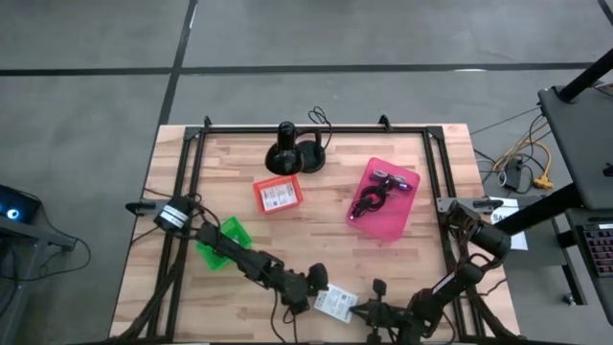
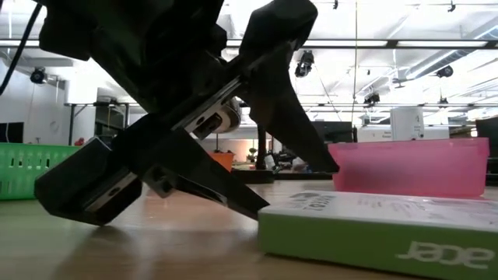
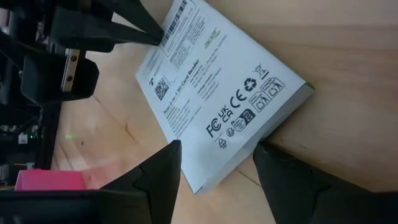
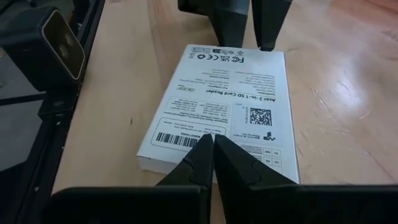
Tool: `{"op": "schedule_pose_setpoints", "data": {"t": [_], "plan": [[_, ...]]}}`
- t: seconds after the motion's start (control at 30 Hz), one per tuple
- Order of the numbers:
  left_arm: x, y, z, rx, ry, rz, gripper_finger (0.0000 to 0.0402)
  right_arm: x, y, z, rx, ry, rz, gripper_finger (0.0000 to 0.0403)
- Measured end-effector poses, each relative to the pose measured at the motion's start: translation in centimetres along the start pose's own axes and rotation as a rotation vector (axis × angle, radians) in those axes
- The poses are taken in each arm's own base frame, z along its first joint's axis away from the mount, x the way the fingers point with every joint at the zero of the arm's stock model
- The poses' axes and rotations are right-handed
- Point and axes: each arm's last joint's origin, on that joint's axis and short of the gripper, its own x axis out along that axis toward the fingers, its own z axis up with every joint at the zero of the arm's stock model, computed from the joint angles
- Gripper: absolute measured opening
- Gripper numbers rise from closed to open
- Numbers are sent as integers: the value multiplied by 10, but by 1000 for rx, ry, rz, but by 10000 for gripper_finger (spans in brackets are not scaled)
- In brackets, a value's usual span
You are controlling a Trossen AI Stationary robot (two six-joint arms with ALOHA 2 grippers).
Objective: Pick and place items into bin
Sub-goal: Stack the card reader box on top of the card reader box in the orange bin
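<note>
A flat white printed cardboard box [image 4: 221, 106], green along its edge, lies label-up on the wooden table's near edge. Another white printed card [image 1: 279, 196] sits in an orange tray. The pink plastic bin [image 1: 399, 213] holds what seems a black coiled cable [image 1: 370, 199] and a purple strap [image 1: 395, 179].

Grey floor [image 1: 335, 34] is spreading around the wooden table [image 1: 316, 216], with dark seams [image 1: 182, 57] crossing it. Ceiling lights [image 2: 405, 58] are glowing in long rows over the open hall. A grey desk [image 1: 584, 144] is standing at the right, with yellow and white cables [image 1: 527, 163] lying on the floor beside it.
</note>
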Motion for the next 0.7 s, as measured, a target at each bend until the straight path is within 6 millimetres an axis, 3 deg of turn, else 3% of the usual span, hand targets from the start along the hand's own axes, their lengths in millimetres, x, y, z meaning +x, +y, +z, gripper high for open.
{"op": "schedule_pose_setpoints", "data": {"t": [0.2, 0.53, 0.7], "plan": [[-2, 10, 5, 38, -67, 11, 173, 0, 0, 0, -1, -1, -1, 8], [-2, 15, 6, 16, -170, -39, 67, 1, 0, 1, 1, -8, 3, 8], [-2, 16, 7, 13, -176, -40, 33, 2, 1, 3, -11, -16, 10, 8]]}}
